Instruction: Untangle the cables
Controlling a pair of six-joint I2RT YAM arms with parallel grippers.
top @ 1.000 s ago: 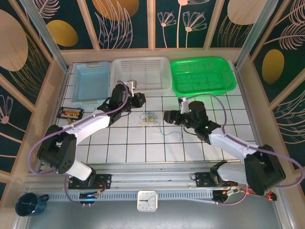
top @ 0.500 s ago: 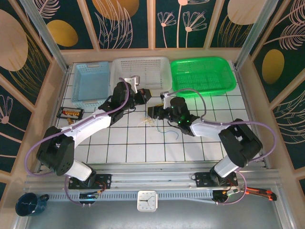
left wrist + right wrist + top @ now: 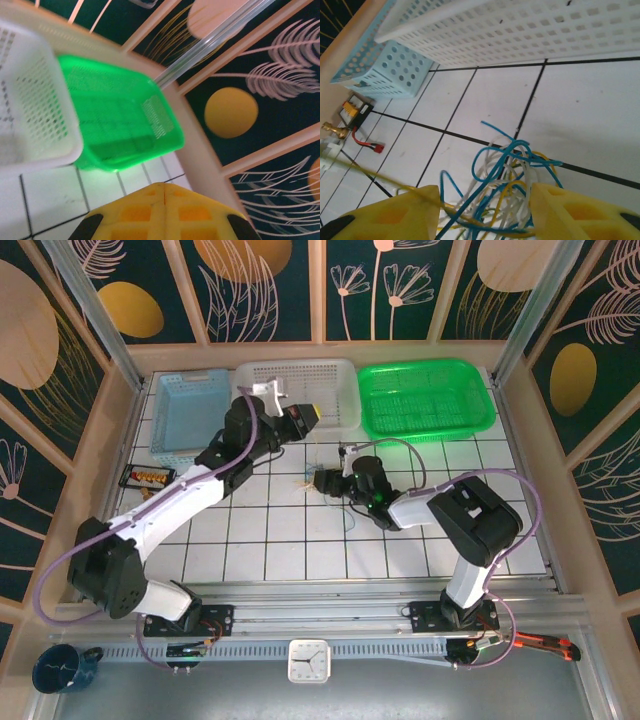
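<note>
The cables [image 3: 520,180] are a knot of thin blue, yellow and whitish wires on the white tiles. My right gripper [image 3: 485,200] is low over them, open, with one yellow finger on each side of the knot. From above, that gripper [image 3: 323,481] sits mid-table with wire ends [image 3: 303,483] poking out to its left. My left gripper [image 3: 308,416] is raised by the white basket's front edge, its yellow fingers [image 3: 150,210] pressed together. A faint thin strand runs from it down toward the knot.
Three baskets line the back: blue [image 3: 192,410], white [image 3: 330,400] and green [image 3: 425,398]. A small black tray of parts [image 3: 146,477] lies at the left. A loose blue wire [image 3: 350,522] trails on the tiles in front of the right gripper.
The right gripper has slid left onto the knot and its jaws have narrowed. The left gripper, still shut, has risen away from the knot toward the white basket.
</note>
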